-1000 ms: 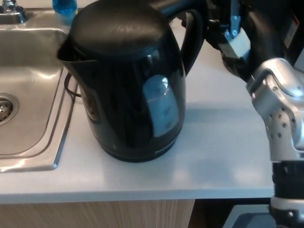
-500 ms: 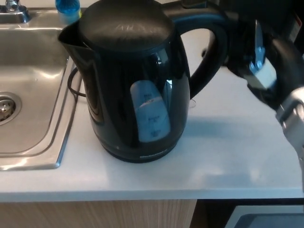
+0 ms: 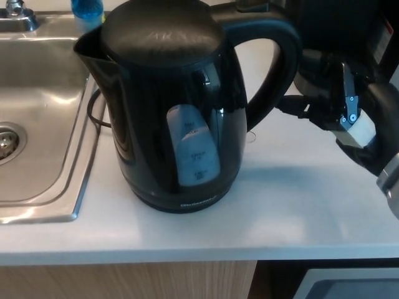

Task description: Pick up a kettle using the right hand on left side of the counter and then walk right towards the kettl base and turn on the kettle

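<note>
One glossy black plastic electric kettle (image 3: 177, 106) is standing upright on the white worktop (image 3: 293, 199), just beside the right rim of the stainless steel sink (image 3: 43, 112). Its spout is pointing toward the sink, its curved black handle (image 3: 277, 68) is facing the robot's right, and its pale water-level window (image 3: 193, 152) is facing the camera. A thin dark cord (image 3: 95, 112) is showing at its left flank, running along the sink's edge. The right robot hand (image 3: 330, 93) is reaching in from the right at handle height, sitting just beside the handle's outer curve; whether its black fingers are apart or together cannot be told, nor whether they are touching the handle. The left robot hand is not showing. A blue bottle (image 3: 87, 12) is standing at the top edge, behind the sink, near a chrome tap (image 3: 17, 15).
</note>
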